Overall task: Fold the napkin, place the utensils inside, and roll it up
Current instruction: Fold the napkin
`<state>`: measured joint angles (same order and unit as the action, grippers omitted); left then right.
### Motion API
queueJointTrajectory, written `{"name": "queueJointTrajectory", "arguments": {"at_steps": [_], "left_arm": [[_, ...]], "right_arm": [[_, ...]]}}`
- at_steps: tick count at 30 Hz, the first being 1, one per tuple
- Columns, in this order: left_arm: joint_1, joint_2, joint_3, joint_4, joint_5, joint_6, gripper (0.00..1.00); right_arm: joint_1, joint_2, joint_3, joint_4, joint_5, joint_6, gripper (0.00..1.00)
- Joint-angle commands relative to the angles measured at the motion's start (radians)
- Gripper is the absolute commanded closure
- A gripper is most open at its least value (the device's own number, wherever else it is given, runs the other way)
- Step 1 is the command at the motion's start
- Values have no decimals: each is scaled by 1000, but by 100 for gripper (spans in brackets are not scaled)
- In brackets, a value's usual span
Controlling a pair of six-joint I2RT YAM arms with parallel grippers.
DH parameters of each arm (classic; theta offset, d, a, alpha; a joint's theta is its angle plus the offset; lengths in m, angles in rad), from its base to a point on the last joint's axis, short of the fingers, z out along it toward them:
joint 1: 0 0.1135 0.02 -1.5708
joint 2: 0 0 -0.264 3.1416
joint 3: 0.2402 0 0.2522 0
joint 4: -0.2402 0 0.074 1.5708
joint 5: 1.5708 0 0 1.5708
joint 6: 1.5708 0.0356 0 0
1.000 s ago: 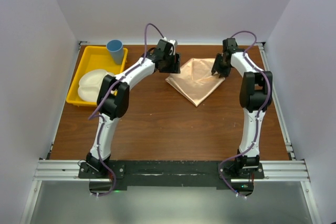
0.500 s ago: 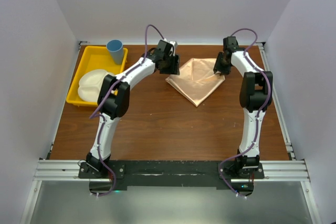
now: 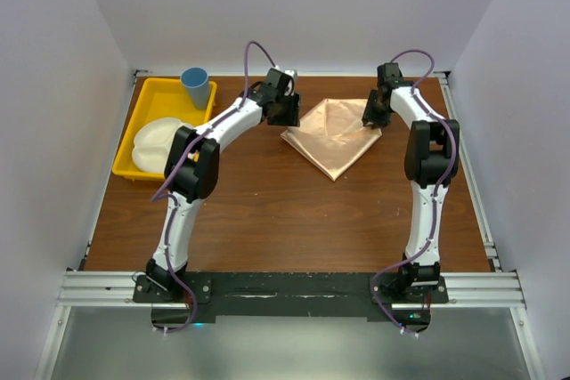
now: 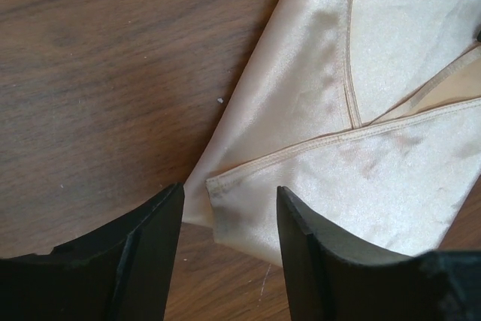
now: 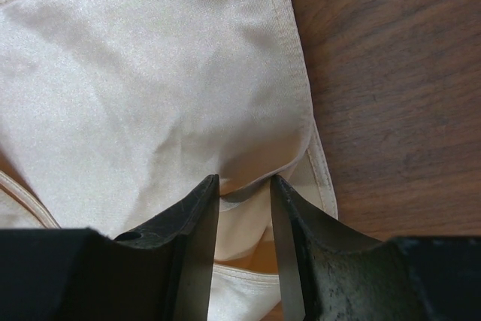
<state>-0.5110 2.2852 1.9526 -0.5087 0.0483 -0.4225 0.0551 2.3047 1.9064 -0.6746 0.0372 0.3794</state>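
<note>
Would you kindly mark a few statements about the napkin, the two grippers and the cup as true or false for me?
1. The napkin lies spread out as one flat open square. False: it is folded, with its layers overlapping.
2. The left gripper is open, with a napkin corner between its jaws. True.
3. The blue cup stands on the napkin. False: the cup stands at the far corner of the yellow tray, well away from the cloth.
4. The right gripper has a fold of napkin between its fingers. True.
</note>
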Motion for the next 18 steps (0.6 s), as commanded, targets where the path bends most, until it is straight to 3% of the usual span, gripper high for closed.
{"name": "queueJointTrajectory", "arguments": {"at_steps": [1,13,18], "left_arm": [[8,3,63,-8,19,24,48],[12,-4,66,7,97,21,97],[12,-42,31,53,146,1,100]], "right_arm": [[-8,-5,40,-16,38,-14,65],[-41,-56,-1,-29,52,1,79],[-52,-88,-41,-33,58,-2,82]]}}
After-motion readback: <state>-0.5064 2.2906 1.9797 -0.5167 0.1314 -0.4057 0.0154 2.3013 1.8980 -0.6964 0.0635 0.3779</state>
